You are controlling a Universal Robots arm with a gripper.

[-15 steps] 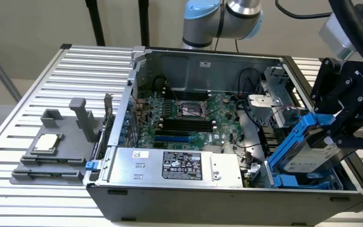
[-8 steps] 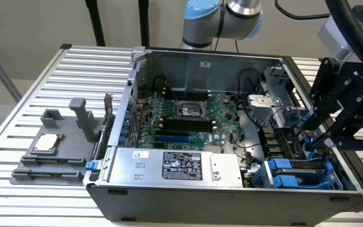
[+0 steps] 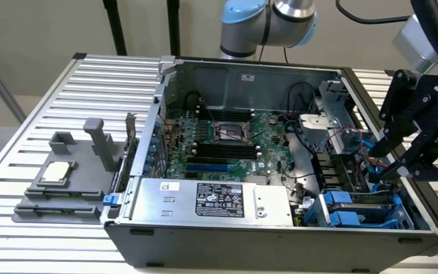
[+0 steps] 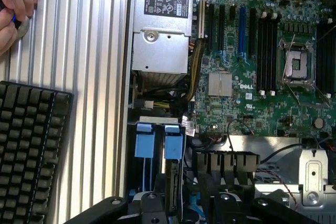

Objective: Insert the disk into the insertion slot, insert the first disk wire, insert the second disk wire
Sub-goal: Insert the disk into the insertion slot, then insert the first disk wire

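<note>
The insertion slot (image 3: 360,210) with its blue rails and latches sits in the near corner of the open computer case, at the exterior view's right. It shows again in the wrist view as the slot (image 4: 159,145). The disk (image 3: 371,197) appears to lie in it, a flat grey face between blue carrier edges; I cannot make out its label. My black gripper (image 3: 389,165) hangs just above the slot's far end, beside thin blue and red wires (image 3: 365,149). Its fingers are spread and hold nothing. My gripper (image 4: 186,209) shows below the slot's blue latches in the wrist view.
A silver power-supply box (image 3: 211,200) fills the case's front. The green motherboard (image 3: 227,142) lies behind it. On the ribbed table (image 3: 97,85) stands a grey fixture (image 3: 59,182) holding a chip. A black keyboard (image 4: 26,150) and a person's hand (image 4: 16,9) lie beside the case.
</note>
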